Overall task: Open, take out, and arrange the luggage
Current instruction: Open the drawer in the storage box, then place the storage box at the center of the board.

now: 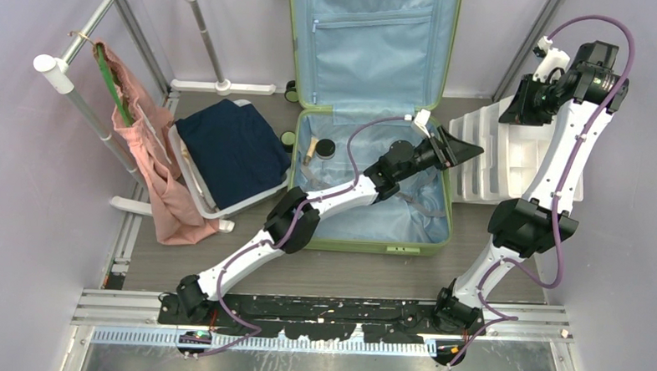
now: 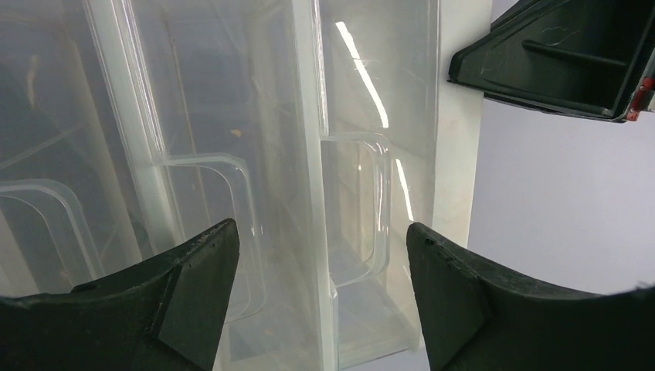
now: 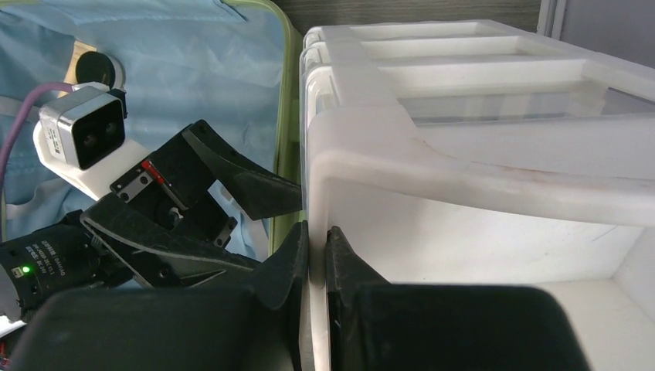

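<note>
**Top external view.** The light-green hard-shell suitcase (image 1: 373, 247) lies open at the centre of the table. Its lid stands up at the far side, and its pale blue lined lower half lies flat on the near side. A small round black item (image 1: 325, 148) rests in the far left corner of the lower half. The left gripper (image 1: 476, 148) reaches across the lining to the suitcase's right rim, with its jaws spread. The white plastic drawer unit (image 1: 493, 168) lies just beside that rim on the right. The right gripper (image 1: 519, 108) is at the far end of the unit. Left of the suitcase, a white mesh plastic basket (image 1: 193, 180) holds a folded navy cloth (image 1: 230, 148). A pink garment (image 1: 154, 178) hangs on a rack just left of the basket.

**Left wrist view.** The left gripper (image 2: 320, 228) has its jaws wide apart, with nothing clamped between them. The translucent drawer fronts of the drawer unit (image 2: 193, 116) fill the background beyond the fingertips.

**Right wrist view.** The right gripper (image 3: 317, 239) is closed on the thin upright wall of the drawer unit (image 3: 479, 154), one finger on each face. To the left, the left gripper (image 3: 278, 232) points at the same wall with its jaws spread. Its upper fingertip is touching the wall or just short of it; which of the two cannot be told. The suitcase's green rim (image 3: 284, 93) runs behind it.
</note>
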`<state>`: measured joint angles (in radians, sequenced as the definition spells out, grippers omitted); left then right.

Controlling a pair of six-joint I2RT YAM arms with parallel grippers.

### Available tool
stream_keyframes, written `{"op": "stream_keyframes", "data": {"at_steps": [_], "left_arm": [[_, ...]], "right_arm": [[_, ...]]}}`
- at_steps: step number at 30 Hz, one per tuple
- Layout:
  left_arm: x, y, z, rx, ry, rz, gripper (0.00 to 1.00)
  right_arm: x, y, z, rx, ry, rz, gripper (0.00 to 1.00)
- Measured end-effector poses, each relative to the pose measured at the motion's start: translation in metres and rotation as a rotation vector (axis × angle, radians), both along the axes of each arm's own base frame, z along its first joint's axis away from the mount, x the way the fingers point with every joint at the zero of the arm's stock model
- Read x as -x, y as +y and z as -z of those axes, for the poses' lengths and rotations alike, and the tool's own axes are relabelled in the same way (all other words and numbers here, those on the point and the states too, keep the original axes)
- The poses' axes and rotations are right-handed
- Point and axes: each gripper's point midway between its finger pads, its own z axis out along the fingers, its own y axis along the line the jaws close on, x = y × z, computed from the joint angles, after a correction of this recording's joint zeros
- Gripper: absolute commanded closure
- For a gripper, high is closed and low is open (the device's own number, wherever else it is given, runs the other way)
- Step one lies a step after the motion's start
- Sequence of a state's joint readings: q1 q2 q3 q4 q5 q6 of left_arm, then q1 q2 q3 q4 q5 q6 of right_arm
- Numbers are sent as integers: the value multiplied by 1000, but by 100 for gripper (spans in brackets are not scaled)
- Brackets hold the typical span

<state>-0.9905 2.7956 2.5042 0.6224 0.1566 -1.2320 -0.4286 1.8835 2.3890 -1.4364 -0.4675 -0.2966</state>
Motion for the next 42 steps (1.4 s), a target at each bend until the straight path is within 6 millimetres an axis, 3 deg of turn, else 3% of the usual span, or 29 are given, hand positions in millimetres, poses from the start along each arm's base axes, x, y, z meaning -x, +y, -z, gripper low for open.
{"op": "stream_keyframes", "data": {"at_steps": [14,26,32,42], "left_arm": [[3,-5,9,-11,61,12,44],[-2,-2,28,-4,101,8,51],[-12,3,37,8,156,-23,49],[-24,11,43,-51,280,-99,39]], "right_arm": [[4,-2,5,17,14,-6,99],[2,-14,17,185,57,-19,99],[-11,-17,28,273,81,-45,99],[-32,-13,43,277,88,-69,99]]}}
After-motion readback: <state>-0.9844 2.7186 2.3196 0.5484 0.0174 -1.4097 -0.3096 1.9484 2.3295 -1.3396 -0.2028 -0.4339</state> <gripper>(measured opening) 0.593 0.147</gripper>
